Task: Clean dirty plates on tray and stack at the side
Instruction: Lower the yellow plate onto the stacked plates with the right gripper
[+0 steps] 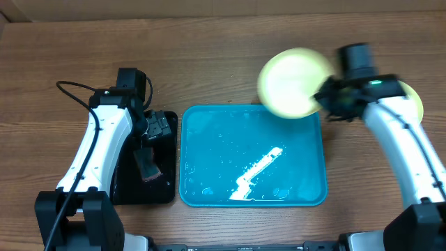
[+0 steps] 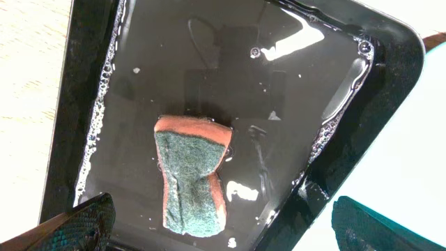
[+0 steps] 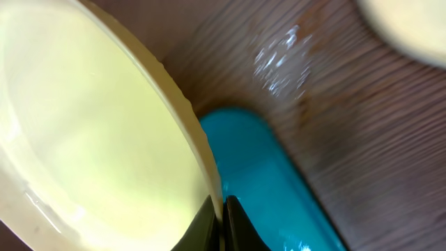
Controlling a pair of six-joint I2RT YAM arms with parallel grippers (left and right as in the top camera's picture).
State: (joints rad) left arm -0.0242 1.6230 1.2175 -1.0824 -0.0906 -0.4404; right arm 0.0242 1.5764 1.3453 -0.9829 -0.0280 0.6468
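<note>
Wood table (image 1: 223,42) under everything. Dead centre, big cyan tray (image 1: 209,139), wet, white glare streak (image 1: 258,171) toward its near side, no plates lying in it afaict. Just beside it on the left, smaller black tray (image 1: 164,195) w/ soapy water.

Yellow-green plate (image 1: 293,84) up off the table, tilted, over the tray's far-right corner. Looks clean, no dark smear showing. Pinched at its right rim by right gripper (image 3: 223,217), clamped tight on the thin edge.

Second plate (image 1: 417,99) flat on the table further right, mostly hidden behind the arm. Can't tell if 1 or 2 stacked there.

Sponge (image 2: 192,174), green scrub side up, sitting in the black tray's water. Left gripper (image 2: 230,226) hovering right above it, spread wide, holding nothing.

Step imo: scrubbing done on this one, now carrying it over to the stack on the right. Next move: swing right, line up over the second plate, level out, lower till touching, then let go. Worth going slow bc wet rim + thin pinch = prob slippery.
</note>
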